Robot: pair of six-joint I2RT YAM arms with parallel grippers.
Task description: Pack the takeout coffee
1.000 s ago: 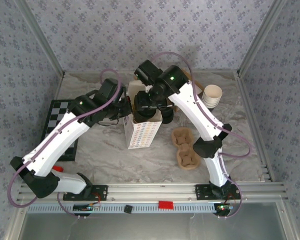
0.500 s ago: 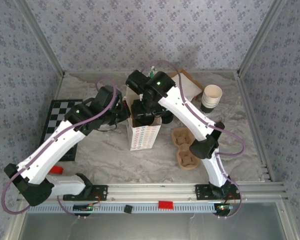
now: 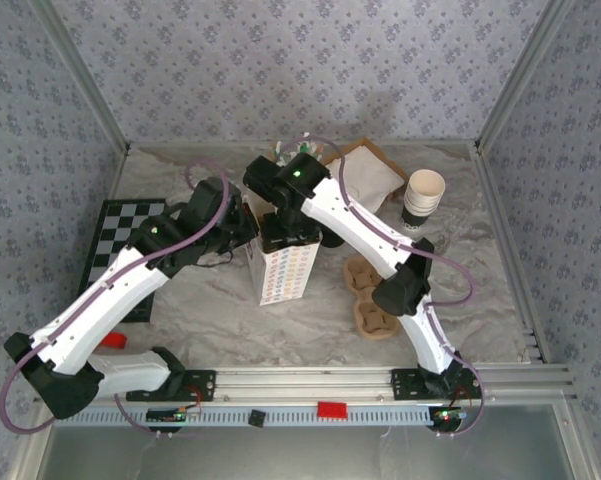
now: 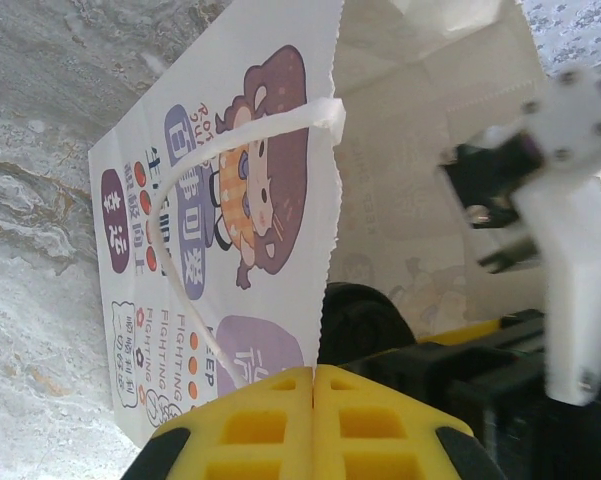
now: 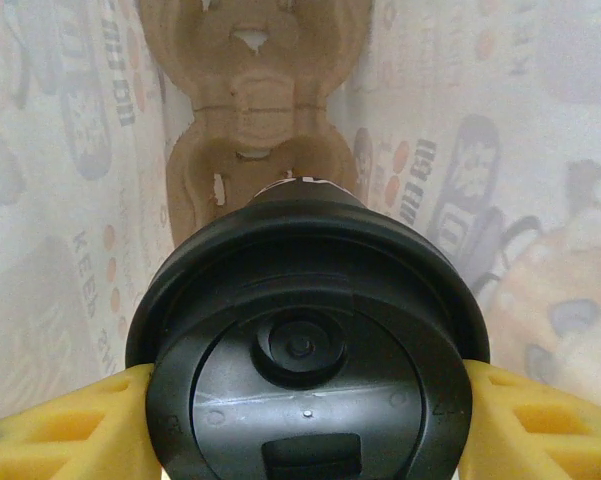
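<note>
I see my left gripper pinched tight on the rim of the printed paper bag standing mid-way across the worktop, while my right gripper clasps the black-lidded coffee cup down inside that bag, above the cardboard cup carrier on its floor.

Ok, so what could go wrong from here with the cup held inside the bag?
The lidded cup in the right fingers might miss the carrier pocket at the bottom of the paper bag and tip. The left fingers pinch only the bag's rim, which could tear or slip, letting the bag close or topple.
</note>
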